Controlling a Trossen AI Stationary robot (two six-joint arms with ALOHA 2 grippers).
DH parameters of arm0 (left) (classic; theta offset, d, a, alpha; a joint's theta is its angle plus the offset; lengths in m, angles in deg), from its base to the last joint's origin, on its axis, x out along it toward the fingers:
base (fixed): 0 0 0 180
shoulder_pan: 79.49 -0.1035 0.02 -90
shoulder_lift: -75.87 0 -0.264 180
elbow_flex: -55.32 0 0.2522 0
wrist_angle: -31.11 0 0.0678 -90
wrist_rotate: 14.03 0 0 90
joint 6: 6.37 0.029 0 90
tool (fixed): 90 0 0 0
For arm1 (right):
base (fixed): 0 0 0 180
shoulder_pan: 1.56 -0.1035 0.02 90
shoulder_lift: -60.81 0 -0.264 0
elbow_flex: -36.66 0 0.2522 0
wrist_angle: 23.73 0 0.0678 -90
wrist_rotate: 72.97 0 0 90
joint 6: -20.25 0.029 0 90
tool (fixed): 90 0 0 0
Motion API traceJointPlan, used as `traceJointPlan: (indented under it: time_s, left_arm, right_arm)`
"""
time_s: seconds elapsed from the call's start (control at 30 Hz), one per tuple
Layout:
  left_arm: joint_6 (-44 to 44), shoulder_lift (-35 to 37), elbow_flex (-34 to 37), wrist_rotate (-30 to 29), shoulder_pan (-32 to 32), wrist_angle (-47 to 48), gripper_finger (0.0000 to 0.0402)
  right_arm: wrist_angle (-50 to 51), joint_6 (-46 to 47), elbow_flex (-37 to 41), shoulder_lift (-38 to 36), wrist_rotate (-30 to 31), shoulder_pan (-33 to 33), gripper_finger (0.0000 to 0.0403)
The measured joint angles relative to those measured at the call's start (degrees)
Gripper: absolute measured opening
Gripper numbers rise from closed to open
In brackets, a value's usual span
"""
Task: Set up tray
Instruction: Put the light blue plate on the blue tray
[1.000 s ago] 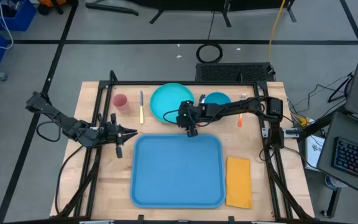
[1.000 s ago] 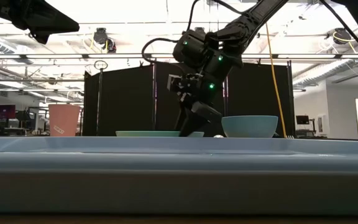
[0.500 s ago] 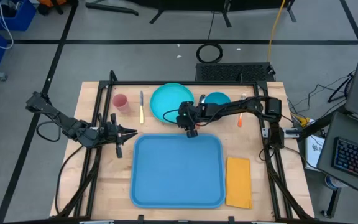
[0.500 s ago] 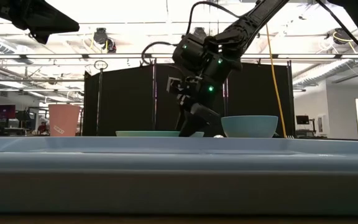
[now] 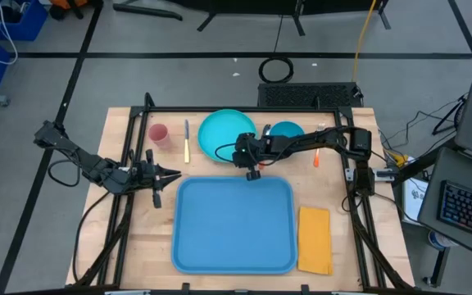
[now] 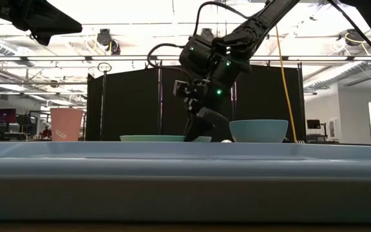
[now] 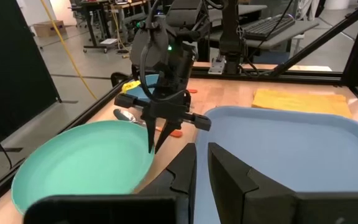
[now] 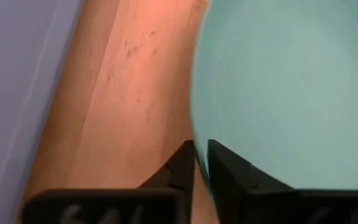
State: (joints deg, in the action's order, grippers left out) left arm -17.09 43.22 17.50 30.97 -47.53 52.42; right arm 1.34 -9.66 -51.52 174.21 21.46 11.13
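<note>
High view: task barely started. Going left to right: the left claw [image 5: 173, 173] sits at centre left of the frame, off the tray's upper-left corner, fingers drawn near together and holding nothing. In the upper left of the surface [image 5: 129, 246] stand a pink cup [image 5: 158, 133] and a yellow-handled utensil [image 5: 186, 141], both off the tray. The tray [image 5: 233, 225] lies flat in the lower middle of the frame, its floor bare, nothing loaded. Above it, the turquoise plate [image 5: 222, 133] rests on the surface just beyond the tray's top edge. The right claw [image 5: 252, 173] hangs at upper centre, at the plate's lower-right rim and right by the tray's top edge. In the right wrist view its fingers [image 8: 188, 163] pinch the plate's edge, clenched on it, so the plate looks just gripped, not lifted: in the low view it lies level on the surface. Further right: a blue bowl [image 5: 287, 132], a small orange piece [image 5: 316, 157], and a yellow napkin [image 5: 315, 239] at lower right, just beside the tray's right edge, off it.

Done: likely only the grip on the plate. Left: my read is that plate, bowl, cup, utensils and napkin all have to go on.

Tray orientation: face up, rim raised, sides square to the surface edges. It's close to square; the long axis runs left-right across the frame by a small margin. No handle or marked end visible, so no clear pointing direction.
</note>
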Motion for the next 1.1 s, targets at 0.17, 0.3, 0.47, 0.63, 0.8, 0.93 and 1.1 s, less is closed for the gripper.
traceJointPlan:
  time_s: [0.17,0.3,0.47,0.63,0.8,0.93,1.1]
  left_arm:
    - [0.0,0.0,0.0,0.0,0.0,0.0,0.0047]
    - [0.0,0.0,0.0,0.0,0.0,0.1,0.0047]
    - [0.0,0.0,0.0,0.0,0.0,0.4,0.0047]
    - [0.0,0.0,0.0,0.0,0.0,0.3,0.0047]
    - [0.0,0.0,0.0,0.0,0.0,0.4,0.0047]
    - [0.0,0.0,0.0,0.0,0.0,0.4,0.0047]
    - [0.0,0.0,0.0,0.0,0.0,0.4,0.0047]
  right_arm:
    - [0.2,0.3,0.0,0.0,0.1,0.1,0.0005]
    - [0.2,0.1,0.0,0.0,2.4,-0.3,0.0003]
    - [0.1,-1.5,0.0,0.0,3.2,-0.7,0.0002]
    - [0.1,-2.9,0.0,-0.2,5.9,-1.9,0.0001]
    - [-1.1,-4.5,0.0,-0.4,6.2,-3.4,0.0001]
    - [-2.1,-5.1,0.0,-0.4,7.0,-4.7,0.0001]
    - [-2.5,-7.2,0.0,-1.3,11.9,-6.4,0.0001]
